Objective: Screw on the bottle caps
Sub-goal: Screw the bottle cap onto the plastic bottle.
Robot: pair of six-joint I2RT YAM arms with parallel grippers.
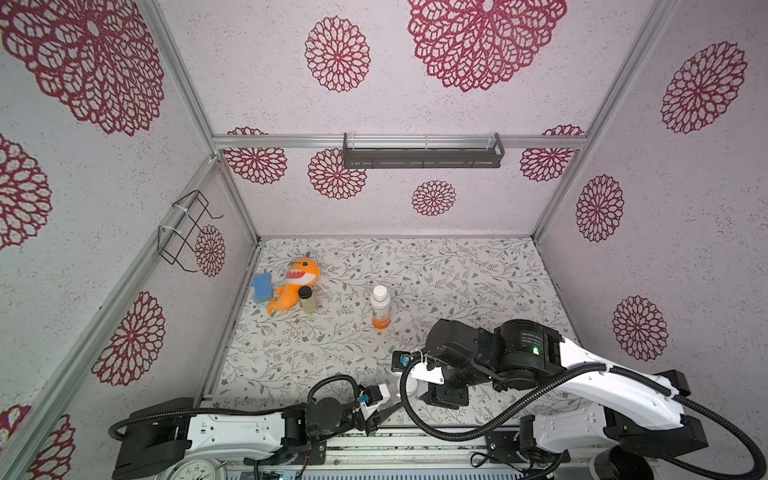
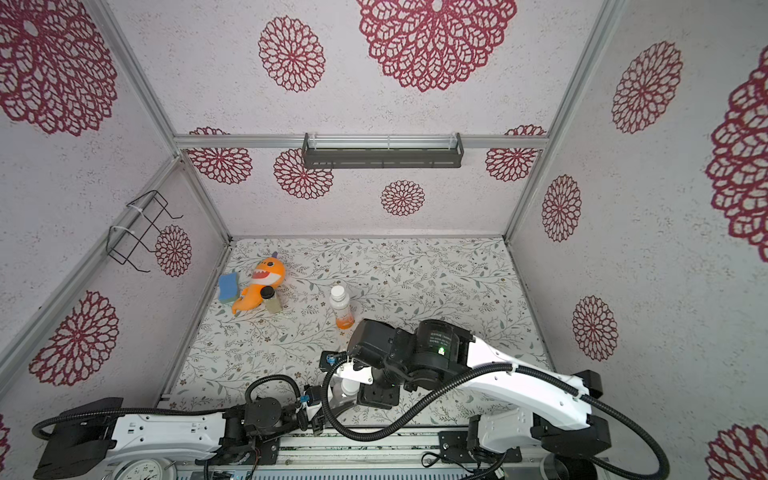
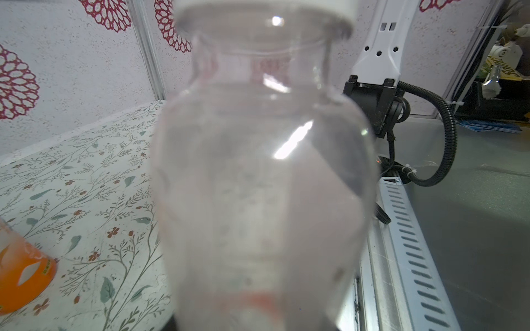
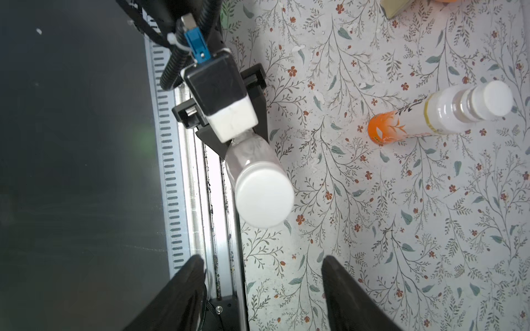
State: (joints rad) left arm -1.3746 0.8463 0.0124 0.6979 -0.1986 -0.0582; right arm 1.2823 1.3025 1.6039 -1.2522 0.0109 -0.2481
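Floral paper is covering the table [image 1: 457,270], with rosette-printed walls standing round it. At six o'clock on the table, by the front rail, the left gripper [image 4: 241,140] is clamping a clear bottle [image 3: 258,186] by its body and holding it upright. A cap [image 4: 263,195] is sitting on that bottle's neck; whether it is turned fully home I cannot tell, and the label is too blurred to read in the left wrist view. The right gripper [image 4: 262,259] is hanging just above, pointing down, its jaws standing apart and gripping nothing, with the cap lying beyond its fingertips [image 4: 327,260].

At about eleven o'clock from the held bottle, well apart from it, the orange bottle [image 1: 380,307] is standing upright near the table's middle in both top views, wearing the other cap [image 1: 380,291]. At ten o'clock on the table a plush [image 1: 295,282] is lying with a sponge [image 1: 262,287] at its nine o'clock and a jar [image 1: 307,299] standing just beside it at five o'clock.
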